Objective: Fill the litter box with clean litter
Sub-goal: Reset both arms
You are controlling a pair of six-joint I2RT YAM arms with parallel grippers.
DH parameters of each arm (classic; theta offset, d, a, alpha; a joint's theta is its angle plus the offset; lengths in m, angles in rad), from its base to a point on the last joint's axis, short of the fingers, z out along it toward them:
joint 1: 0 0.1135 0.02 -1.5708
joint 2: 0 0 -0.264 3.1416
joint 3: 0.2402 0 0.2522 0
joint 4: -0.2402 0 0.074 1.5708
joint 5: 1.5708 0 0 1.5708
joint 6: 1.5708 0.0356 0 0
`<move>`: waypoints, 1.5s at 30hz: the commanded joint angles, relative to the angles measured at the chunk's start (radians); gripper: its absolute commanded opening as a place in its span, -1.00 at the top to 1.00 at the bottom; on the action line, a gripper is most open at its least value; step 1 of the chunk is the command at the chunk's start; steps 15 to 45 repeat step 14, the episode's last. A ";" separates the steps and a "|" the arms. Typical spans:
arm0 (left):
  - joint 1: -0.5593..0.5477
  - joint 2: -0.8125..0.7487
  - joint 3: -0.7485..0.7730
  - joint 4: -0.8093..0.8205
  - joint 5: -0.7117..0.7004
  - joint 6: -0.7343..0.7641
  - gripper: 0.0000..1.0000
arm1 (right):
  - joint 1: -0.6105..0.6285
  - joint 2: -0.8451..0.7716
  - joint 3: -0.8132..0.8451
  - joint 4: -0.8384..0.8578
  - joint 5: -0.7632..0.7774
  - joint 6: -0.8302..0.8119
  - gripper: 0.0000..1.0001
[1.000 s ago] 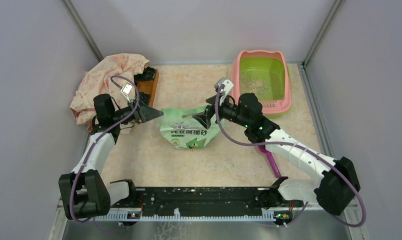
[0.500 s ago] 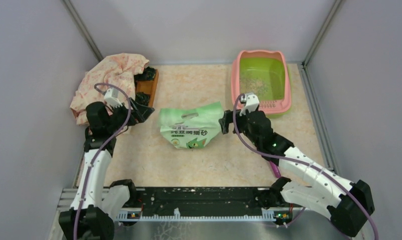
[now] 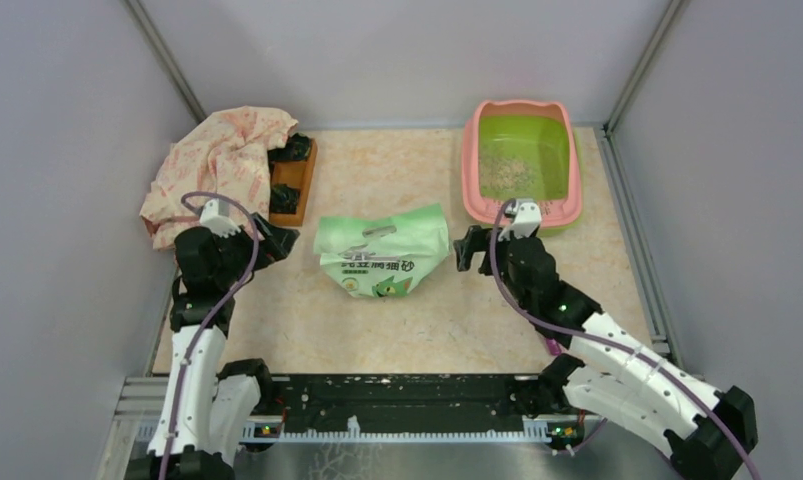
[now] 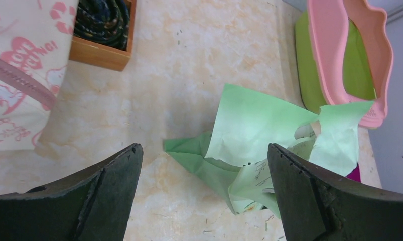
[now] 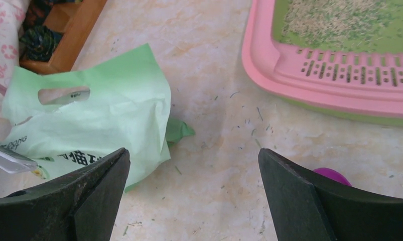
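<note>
Both arms are pulling back from the light green printed plastic bag (image 3: 382, 250). A second ago their grippers were at its top corners. Now the left gripper (image 3: 277, 240) is hanging off to its left and the right gripper (image 3: 469, 248) off to its right, each clear of it. The bag is lying slumped in much the same spot in the middle of the marbled beige table (image 3: 397, 170). Both pairs of jaws are standing wide apart and holding nothing.

The rectangular plastic litter box with the pink rim and lime-green basin (image 3: 470, 150) is sitting at the far right of the table, its slotted pink ledge facing the arms. A thin scatter of pale beige granular litter (image 5: 340, 20) is covering only part of the basin floor, so the filling is looking barely begun.

The litter is looking loose and crumbly, like coarse sand, so fingers are unlikely to be lifting it directly. It probably needs pouring from the bag, or carrying in the purple plastic scoop (image 3: 550, 340) that is lying partly hidden by the right forearm. The bag is looking soft, crinkly and floppy. It is likely weighted low by whatever is left inside, and apt to be sagging or slipping in a pinch. The firmer holds appear to be the cut-out handle slot near its top edge and the two top corners, one per gripper, which should keep the torn mouth from folding shut.
</note>
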 commanded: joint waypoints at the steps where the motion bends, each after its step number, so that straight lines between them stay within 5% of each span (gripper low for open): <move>1: -0.002 -0.066 0.040 -0.068 -0.104 0.037 -0.97 | -0.006 -0.134 0.022 -0.054 0.115 0.013 -0.97; 8: -0.002 -0.101 0.054 -0.128 -0.109 0.039 -0.97 | -0.006 -0.242 0.023 -0.148 0.202 0.068 -0.97; 45: -0.004 -0.114 0.063 -0.152 -0.112 0.050 -0.97 | -0.006 -0.241 0.017 -0.123 0.174 0.060 -0.97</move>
